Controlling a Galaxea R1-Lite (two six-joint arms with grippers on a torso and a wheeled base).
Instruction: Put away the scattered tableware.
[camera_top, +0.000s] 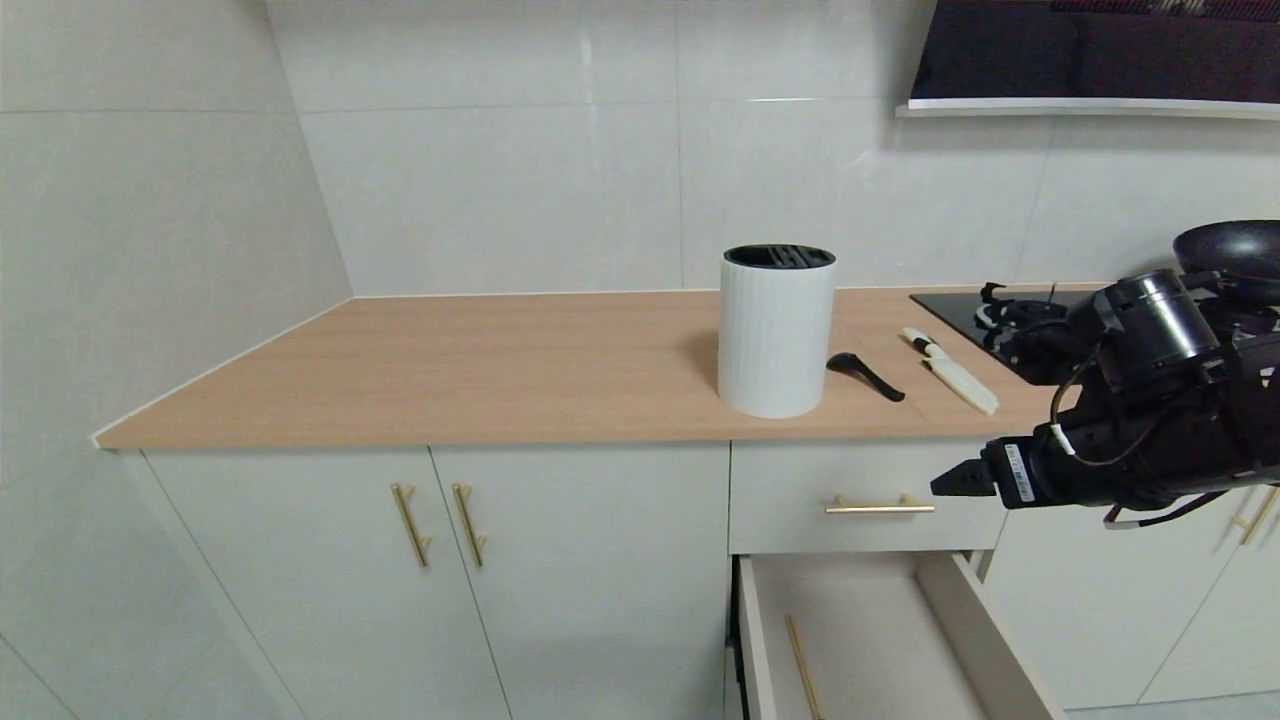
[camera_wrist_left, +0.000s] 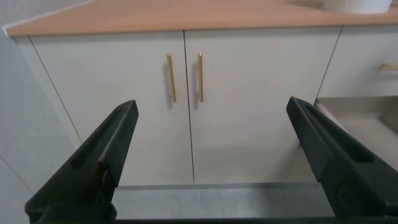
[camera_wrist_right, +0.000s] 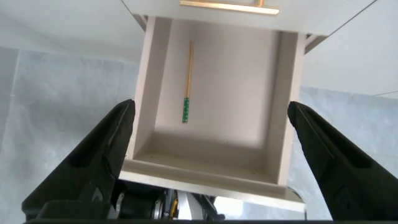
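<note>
Pale wood countertop (camera_top: 450, 370) against white tiled walls (camera_top: 500, 180). From the head view, near the front edge toward the right end: tall white cylindrical holder with black slotted top (camera_top: 776, 340), upright; just beside it a black plastic spoon (camera_top: 866, 377), lying flat; then a cream-coloured knife (camera_top: 952, 372). Below, open white drawer (camera_wrist_right: 242, 93), seen straight down from the right wrist view, with a single wooden chopstick with green end (camera_wrist_right: 187, 81) inside. Right gripper (camera_wrist_right: 211, 104) above it, fingers spread, empty. Left gripper (camera_wrist_left: 211, 106) released too, facing white cabinet doors (camera_wrist_left: 249, 112).
</note>
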